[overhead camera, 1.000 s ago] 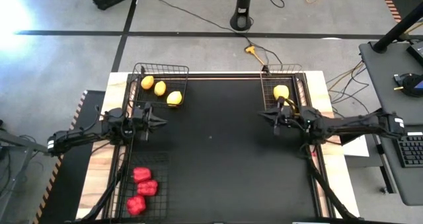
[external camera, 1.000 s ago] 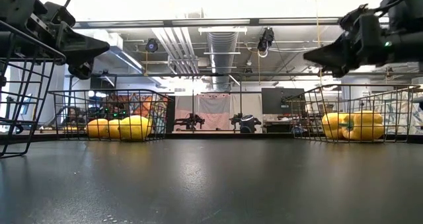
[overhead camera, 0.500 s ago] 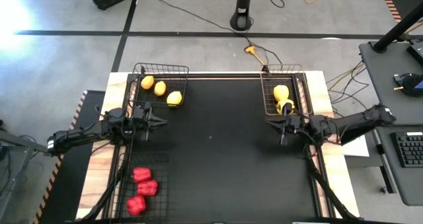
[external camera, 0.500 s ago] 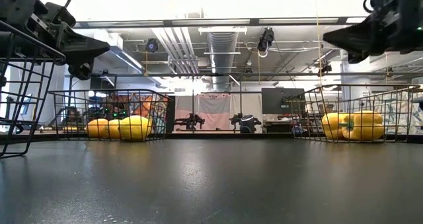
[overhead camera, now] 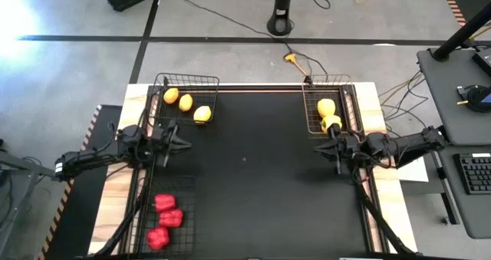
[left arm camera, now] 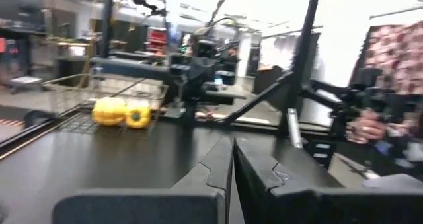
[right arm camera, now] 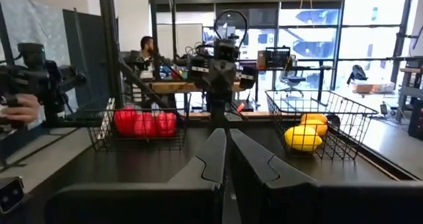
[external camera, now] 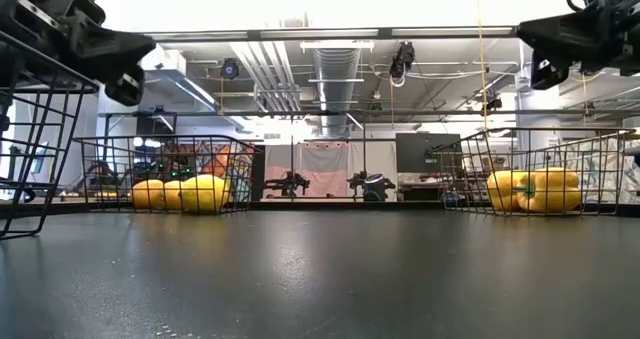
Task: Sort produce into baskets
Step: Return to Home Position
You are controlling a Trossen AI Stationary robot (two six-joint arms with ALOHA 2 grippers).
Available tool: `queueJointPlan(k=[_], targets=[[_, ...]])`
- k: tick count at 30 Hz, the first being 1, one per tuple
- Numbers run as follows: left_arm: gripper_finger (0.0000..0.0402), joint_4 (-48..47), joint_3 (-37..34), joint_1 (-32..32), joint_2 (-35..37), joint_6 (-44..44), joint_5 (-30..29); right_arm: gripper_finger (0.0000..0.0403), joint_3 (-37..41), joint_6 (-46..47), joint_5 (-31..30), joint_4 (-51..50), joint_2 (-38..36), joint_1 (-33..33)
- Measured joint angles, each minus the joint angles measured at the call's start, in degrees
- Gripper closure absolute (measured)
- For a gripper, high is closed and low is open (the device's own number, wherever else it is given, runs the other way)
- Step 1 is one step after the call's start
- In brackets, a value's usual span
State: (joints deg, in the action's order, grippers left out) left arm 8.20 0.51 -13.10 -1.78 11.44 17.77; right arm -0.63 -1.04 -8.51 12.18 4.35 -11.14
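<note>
Three yellow lemons (overhead camera: 186,103) lie in a dark wire basket (overhead camera: 207,79) at the far left. Yellow peppers (overhead camera: 328,113) lie in a wire basket (overhead camera: 308,105) at the far right. Three red peppers (overhead camera: 164,218) lie in a wire basket (overhead camera: 188,189) at the near left. My left gripper (overhead camera: 184,144) is shut and empty, above the table's left side between the lemon and red pepper baskets. My right gripper (overhead camera: 317,146) is shut and empty, just on the near side of the yellow pepper basket. Both hang well above the table in the low view, left (external camera: 150,49) and right (external camera: 522,27).
The black tabletop (overhead camera: 245,183) lies between the two arms. In the right wrist view, the red peppers (right arm camera: 142,123) and lemons (right arm camera: 304,135) show in their baskets. A person's hand (left arm camera: 370,125) shows beyond the table. Cables (overhead camera: 295,59) lie on the floor past the far edge.
My right gripper has drawn back from the yellow pepper basket toward the table's right and near edges, staying shut and empty. My left gripper has pulled back a little toward the left edge and risen slightly. No produce has moved.
</note>
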Motion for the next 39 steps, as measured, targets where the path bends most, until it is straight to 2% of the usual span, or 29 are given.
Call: queueJointPlan(k=[2, 7, 10, 15, 18, 22, 29, 34, 39], targets=[[0.0401, 0.81, 0.0, 0.04, 0.0, 0.4, 1.69, 0.039, -0.22, 0.18, 0.0, -0.55, 0.22, 0.0], [0.0401, 0.16, 0.0, 0.04, -0.02, 1.73, 1.92, 0.039, -8.29, 1.26, -0.48, -16.68, -3.31, 0.0], [0.0401, -0.74, 0.0, 0.04, -0.02, 1.33, 1.72, 0.039, -8.24, 0.7, -0.5, -12.15, -4.29, 0.0], [0.0401, -0.64, 0.0, 0.04, -0.07, 1.1, -0.56, 0.039, -0.01, 0.3, -3.22, -2.48, -3.38, 0.0], [0.0401, -0.69, 0.0, 0.04, -0.17, 1.12, -0.62, 0.039, -0.07, 1.58, -3.89, -4.12, -3.09, 0.02], [0.0401, -0.69, 0.0, 0.13, -0.12, 1.21, -0.58, 0.039, -0.06, 2.72, 0.2, -2.9, -3.18, 0.01], [0.0401, 1.94, 0.0, 0.16, -0.22, 1.04, -0.24, 0.039, -0.06, 2.57, 0.85, -3.96, -3.13, 0.02], [0.0401, 2.39, 0.0, 0.29, -0.24, 1.26, 4.15, 0.039, -0.04, 2.12, -0.11, -8.33, -3.09, 0.02], [0.0401, 2.54, 0.0, 0.35, -0.24, -0.17, 4.69, 0.039, -0.04, 1.48, -0.28, -9.72, -2.73, 0.02]])
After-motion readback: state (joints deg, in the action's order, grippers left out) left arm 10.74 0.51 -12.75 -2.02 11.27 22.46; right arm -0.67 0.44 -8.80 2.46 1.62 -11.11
